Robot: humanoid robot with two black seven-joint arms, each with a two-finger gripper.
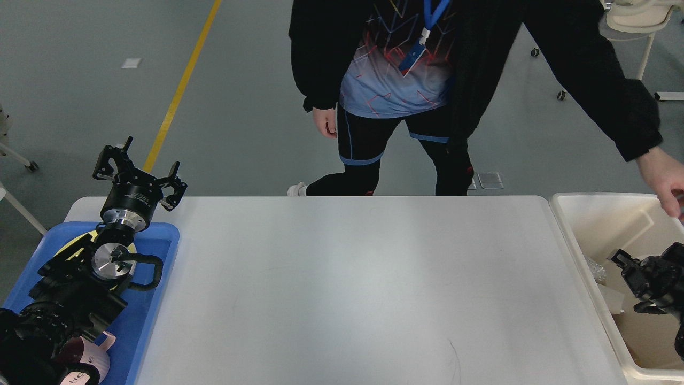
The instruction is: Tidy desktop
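The desktop (352, 289) is a wide matte white tabletop with rounded corners, bare across its middle. My left gripper (140, 170) is open and empty, raised above the far left corner of the desktop, over the blue tray (160, 251). My right gripper (630, 270) is dark and partly cut off by the right edge, inside the cream-white bin (574, 230); its fingers cannot be told apart.
A person (427, 80) in black stands at the desktop's far edge, one hand (665, 184) reaching over the bin. The tray holds a yellow plate (80, 240) and a pink cup (91, 363). Pale items lie in the bin. A chair (625, 21) stands far right.
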